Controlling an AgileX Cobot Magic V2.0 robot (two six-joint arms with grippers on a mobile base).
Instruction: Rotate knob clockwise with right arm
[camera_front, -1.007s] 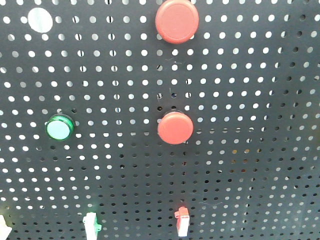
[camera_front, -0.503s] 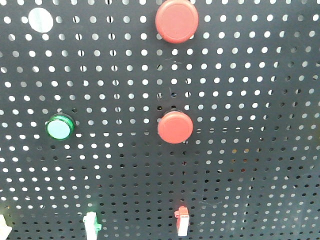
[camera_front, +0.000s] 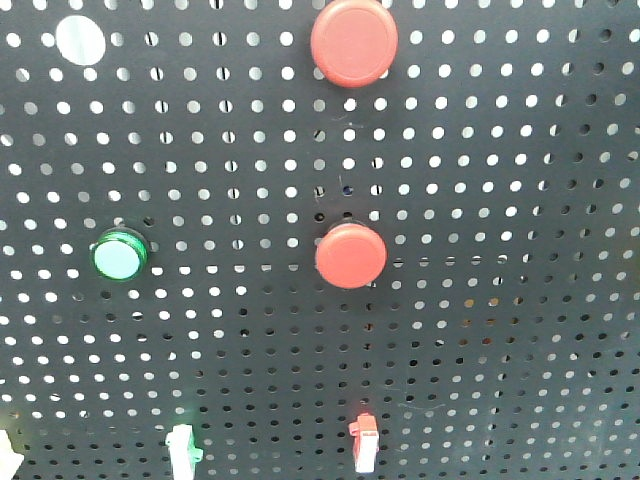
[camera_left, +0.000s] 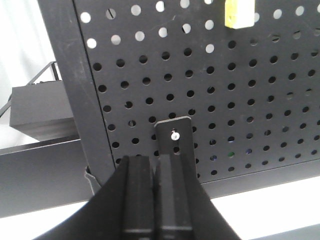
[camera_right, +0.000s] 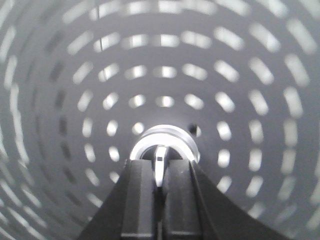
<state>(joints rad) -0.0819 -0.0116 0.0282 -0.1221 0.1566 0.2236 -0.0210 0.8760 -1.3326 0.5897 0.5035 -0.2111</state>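
Black pegboard (camera_front: 500, 150) fills the front view, light showing through its holes. An upper red button (camera_front: 353, 41) sits at the pegboard's top edge, near its middle. A lower red button (camera_front: 350, 255) is at the pegboard's centre, and a green lamp (camera_front: 121, 256) is on its left side at the same height. Along the pegboard's bottom edge are a white switch (camera_front: 181, 455) and a red-topped switch (camera_front: 364, 442).

In the right wrist view, the knob (camera_right: 165, 134), with its silver ring, is mounted flat on the pegboard. The right gripper (camera_right: 159, 167) is clamped on the knob, its two black fingers (camera_right: 137, 190) pinching the pale tab at the knob's centre. The pegboard's holes are smeared into rings around the knob.

In the left wrist view, the left gripper (camera_left: 154, 165) has its fingers pressed together, holding nothing. It is just in front of a black bracket (camera_left: 173, 135) screwed to the pegboard's lower edge. A yellow block (camera_left: 239, 12) sits higher on the pegboard.
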